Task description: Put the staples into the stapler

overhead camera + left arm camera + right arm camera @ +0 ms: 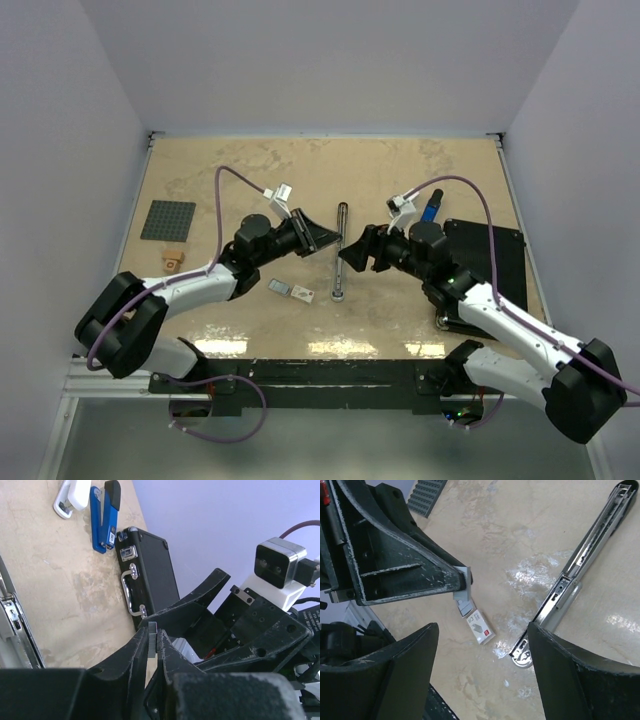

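Observation:
My left gripper (152,630) is shut on a short grey strip of staples (152,642), held upright between its fingertips above the table. In the right wrist view the same strip of staples (462,587) pokes out of the left gripper's tip. My right gripper (483,630) faces it, open, with nothing between its fingers. Below lie the whitish staple box (481,626) with a red mark and a grey tray piece (465,607). The stapler (341,250) lies opened flat as a long metal bar, just beside both grippers (328,238) (352,256).
A blue stapler (430,208) and a white stapler (403,205) lie at the back right, beside a black case (490,260). A grey studded plate (168,220) and a small tan piece (173,262) sit at the left.

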### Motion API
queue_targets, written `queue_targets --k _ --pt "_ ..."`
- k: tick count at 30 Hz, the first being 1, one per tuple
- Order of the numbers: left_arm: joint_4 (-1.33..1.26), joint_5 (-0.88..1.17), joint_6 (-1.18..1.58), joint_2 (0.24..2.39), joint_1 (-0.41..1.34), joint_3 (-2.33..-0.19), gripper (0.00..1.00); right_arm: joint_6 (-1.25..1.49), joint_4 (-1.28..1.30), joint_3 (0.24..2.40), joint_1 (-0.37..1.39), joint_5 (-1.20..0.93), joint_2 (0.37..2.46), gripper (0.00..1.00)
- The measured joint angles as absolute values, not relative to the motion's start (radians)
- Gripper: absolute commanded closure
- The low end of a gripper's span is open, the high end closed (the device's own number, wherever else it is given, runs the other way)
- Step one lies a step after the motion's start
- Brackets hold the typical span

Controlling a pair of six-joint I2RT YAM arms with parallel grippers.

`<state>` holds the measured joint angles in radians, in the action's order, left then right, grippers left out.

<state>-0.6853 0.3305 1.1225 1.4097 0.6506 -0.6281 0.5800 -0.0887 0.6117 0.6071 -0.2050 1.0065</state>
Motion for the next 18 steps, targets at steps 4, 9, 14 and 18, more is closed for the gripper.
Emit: queue_targets --k 4,9,14,18 --pt "-0.677 0.330 1.128 1.414 0.667 -0.633 0.81 0.554 -0.072 0.630 0.649 -0.174 1.017 0.30" --pt "-0.654 0.324 1.125 1.414 0.682 -0.653 0.81 0.517 -0.057 0.693 0.719 -0.099 1.059 0.37" --pt "-0.629 0.307 1.122 1.414 0.688 -0.669 0.81 0.482 -0.027 0.741 0.769 -0.030 1.078 0.46" --pt "-0.608 0.300 1.119 1.414 0.691 -0.670 0.81 0.467 -0.010 0.744 0.780 0.007 1.081 0.57"
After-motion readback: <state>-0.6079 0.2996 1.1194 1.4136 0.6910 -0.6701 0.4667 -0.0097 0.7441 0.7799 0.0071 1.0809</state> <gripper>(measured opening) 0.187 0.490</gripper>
